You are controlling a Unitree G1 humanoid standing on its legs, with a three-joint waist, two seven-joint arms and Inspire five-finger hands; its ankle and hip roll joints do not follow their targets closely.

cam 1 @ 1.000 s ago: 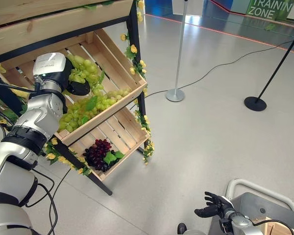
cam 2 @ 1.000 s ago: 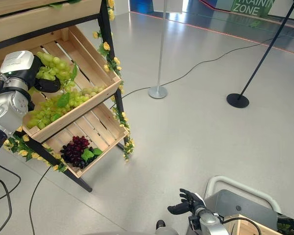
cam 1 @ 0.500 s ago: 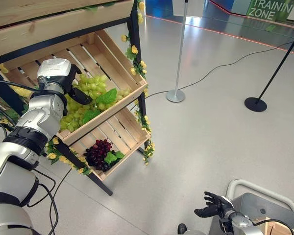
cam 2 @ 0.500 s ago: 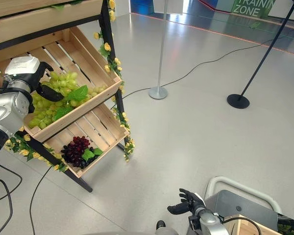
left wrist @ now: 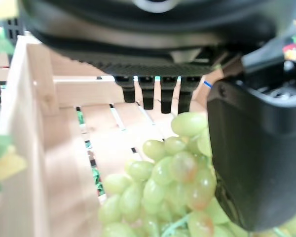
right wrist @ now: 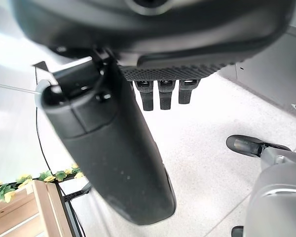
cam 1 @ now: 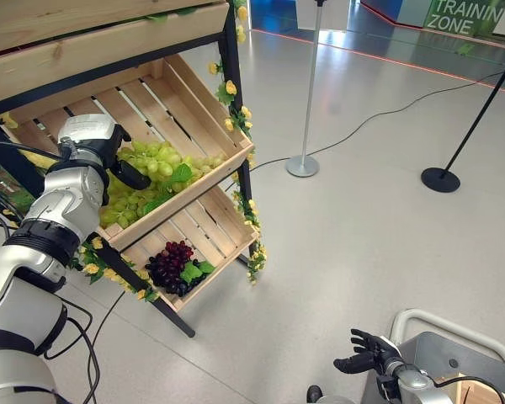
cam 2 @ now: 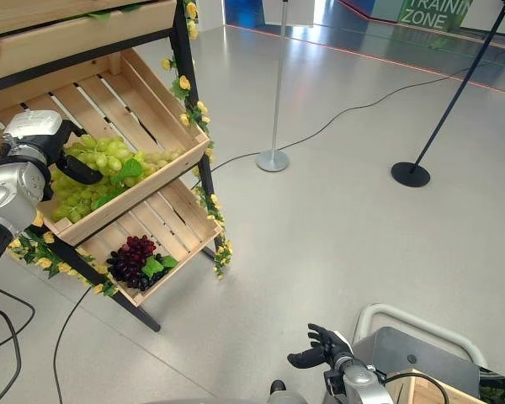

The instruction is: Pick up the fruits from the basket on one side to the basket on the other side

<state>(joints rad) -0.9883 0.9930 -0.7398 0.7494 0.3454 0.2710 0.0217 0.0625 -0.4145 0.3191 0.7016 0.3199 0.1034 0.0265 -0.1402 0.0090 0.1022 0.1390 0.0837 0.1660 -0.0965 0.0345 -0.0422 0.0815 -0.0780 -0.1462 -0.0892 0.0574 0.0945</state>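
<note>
Green grapes (cam 1: 156,164) in the upper crate (cam 1: 189,192), beside the open left hand (cam 1: 122,160), could slip or tear loose if lifted.

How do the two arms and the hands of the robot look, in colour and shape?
The left arm is silver-grey with rounded segments, black joint rings and a pale block at the wrist. The left hand and the right hand are dark. The wrist views show textured palms and smooth, bulky thumbs.
</note>
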